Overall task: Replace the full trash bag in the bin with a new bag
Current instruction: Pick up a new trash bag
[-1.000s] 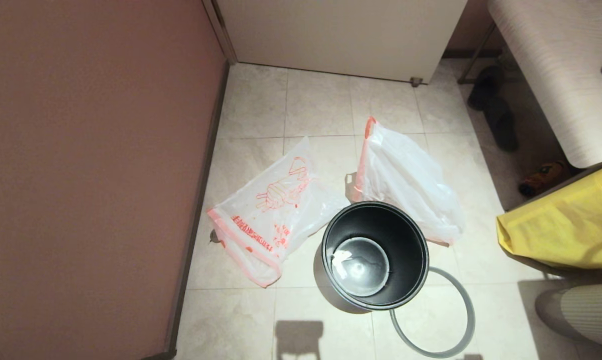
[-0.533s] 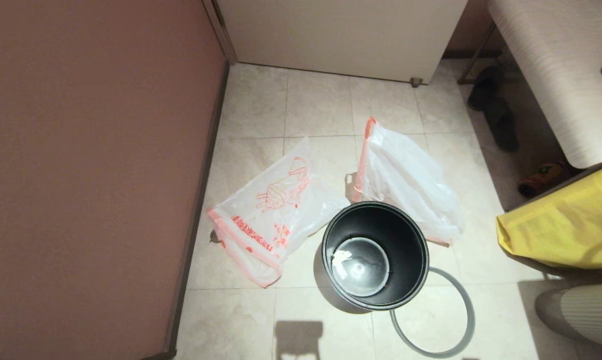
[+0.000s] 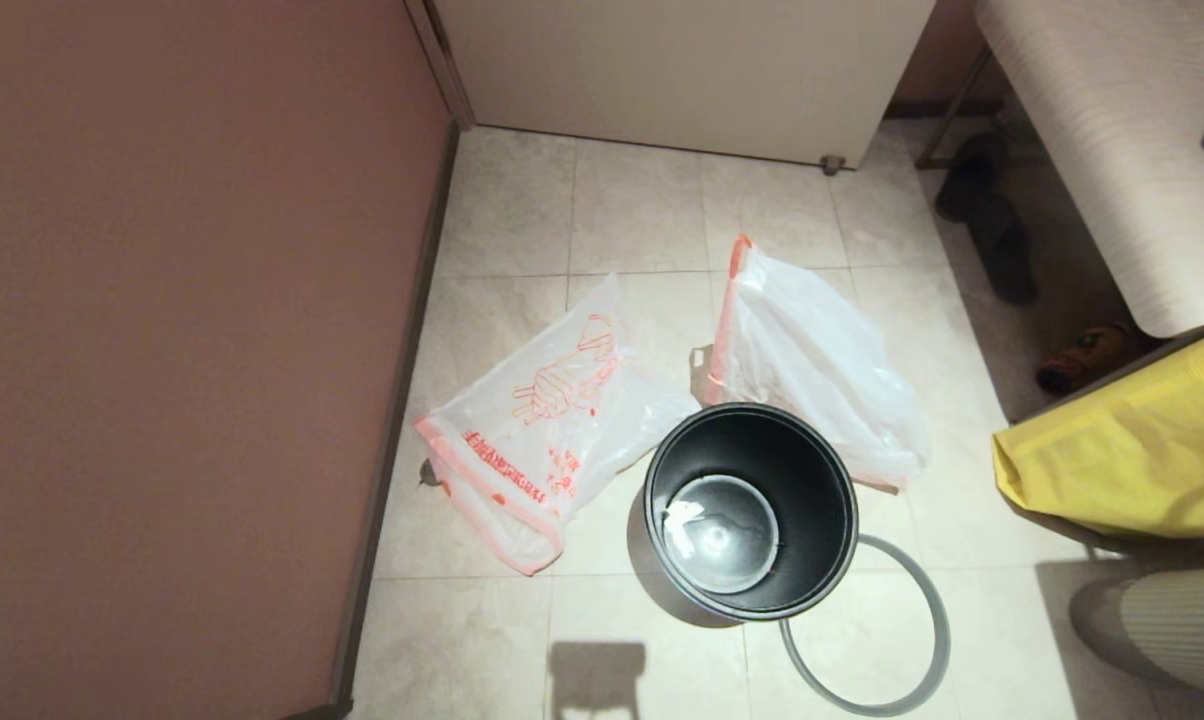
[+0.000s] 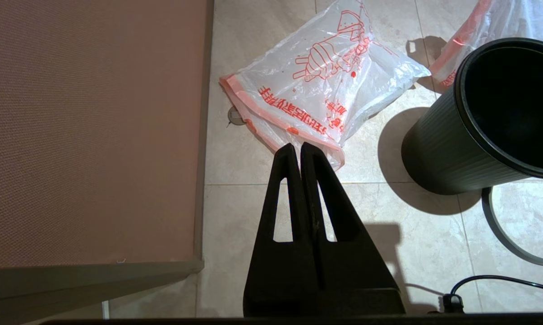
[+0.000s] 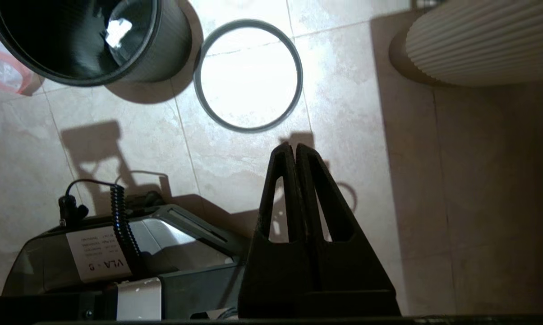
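The bin (image 3: 750,510) stands upright on the tiled floor, black inside and unlined. Its grey hoop (image 3: 867,625) lies flat on the floor against the bin's near right side. Behind the bin on the right rests the full trash bag (image 3: 812,360), bulky and white with a pink hem. The new bag (image 3: 547,420), thin with an orange-red hand drawing, lies flat to the bin's left. Neither gripper shows in the head view. My left gripper (image 4: 297,146) is shut and empty, held above the floor near the new bag (image 4: 321,85). My right gripper (image 5: 294,148) is shut and empty, above the floor near the hoop (image 5: 248,74).
A reddish wall (image 3: 182,330) runs along the left. A white cabinet (image 3: 682,70) stands at the back. At the right are a bench (image 3: 1132,150), shoes (image 3: 992,225), a yellow fabric bag (image 3: 1132,450) and a ribbed beige object (image 3: 1162,620). The robot base (image 5: 109,257) lies beneath the right wrist.
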{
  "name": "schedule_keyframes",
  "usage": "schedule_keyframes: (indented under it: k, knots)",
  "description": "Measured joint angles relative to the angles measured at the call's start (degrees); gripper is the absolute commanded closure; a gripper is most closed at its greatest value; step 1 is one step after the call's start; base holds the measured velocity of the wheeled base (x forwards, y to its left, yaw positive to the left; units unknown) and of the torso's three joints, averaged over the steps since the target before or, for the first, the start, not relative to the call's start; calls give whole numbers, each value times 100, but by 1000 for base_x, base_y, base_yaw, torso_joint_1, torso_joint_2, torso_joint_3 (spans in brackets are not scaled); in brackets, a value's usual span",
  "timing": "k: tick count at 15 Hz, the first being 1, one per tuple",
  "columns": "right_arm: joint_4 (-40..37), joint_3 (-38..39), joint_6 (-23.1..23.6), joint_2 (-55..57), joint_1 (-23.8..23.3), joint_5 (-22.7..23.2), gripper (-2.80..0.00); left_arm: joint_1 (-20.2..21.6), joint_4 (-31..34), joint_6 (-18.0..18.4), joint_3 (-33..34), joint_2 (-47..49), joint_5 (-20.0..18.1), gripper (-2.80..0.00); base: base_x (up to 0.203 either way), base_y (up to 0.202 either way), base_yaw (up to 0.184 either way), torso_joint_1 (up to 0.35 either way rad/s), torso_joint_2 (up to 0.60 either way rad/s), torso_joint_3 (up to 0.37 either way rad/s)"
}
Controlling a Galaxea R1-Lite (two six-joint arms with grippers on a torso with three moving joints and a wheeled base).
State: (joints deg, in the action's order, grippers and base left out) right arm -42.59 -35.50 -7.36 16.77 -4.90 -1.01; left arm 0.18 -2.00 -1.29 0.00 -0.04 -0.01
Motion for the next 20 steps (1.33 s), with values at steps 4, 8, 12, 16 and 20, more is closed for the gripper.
schedule_keyframes:
  k: [4, 8, 12, 16, 20]
  knots:
    - [136, -149, 6, -33, -9, -13, 0, -2, 2, 0, 0, 1, -1, 0, 0, 0, 0, 0, 0, 0]
    - [117, -50, -88, -38, -9, -33, 0, 0, 0, 0, 0, -1, -1, 0, 0, 0, 0, 0, 0, 0]
    - [377, 475, -90, -38, -11, 175, 0, -2, 0, 2, 0, 0, -1, 0, 0, 0, 0, 0, 0, 0]
    - [999, 1020, 563, -35, -9, 662, 0, -2, 2, 14, 0, 0, -7, 0, 0, 0, 0, 0, 0, 0]
    - [1173, 1176, 803, -70, 382, 716, 0, -2, 10, 39, 0, 1, -11, 0, 0, 0, 0, 0, 0, 0]
